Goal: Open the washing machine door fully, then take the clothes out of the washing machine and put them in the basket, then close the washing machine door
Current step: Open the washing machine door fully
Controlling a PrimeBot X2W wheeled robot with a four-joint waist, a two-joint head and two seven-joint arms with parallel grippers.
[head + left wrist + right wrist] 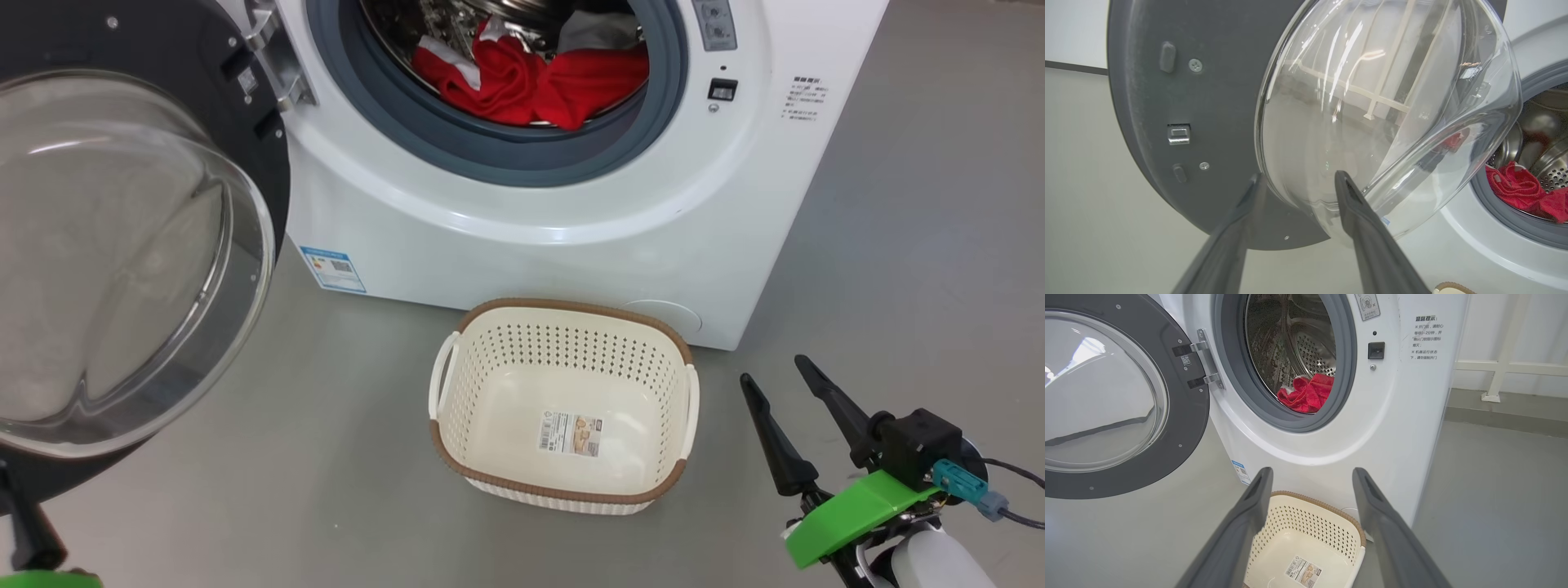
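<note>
A: How far along is the job?

B: Step one looks done, I'd say: the large round door with glossy black rim and bulging clear glass (122, 245) stands swung wide, left of the big white front-loading washing machine (531, 245)

A: And the laundry?

B: Not started. The bright red and white soft clothes (531, 82) lie inside the washing machine's drum, just behind its grey gasket. The small cream perforated plastic basket with brown rim (571, 304), on the floor right in front of the washing machine, holds just a sticker

A: The claws?

B: Left claw (1296, 183) is spread wide at the door's lower edge, gripping nothing I can see. Right claw (772, 369), also wide and empty, hovers in front of the washing machine's right corner. Unloading and closing remain
</note>
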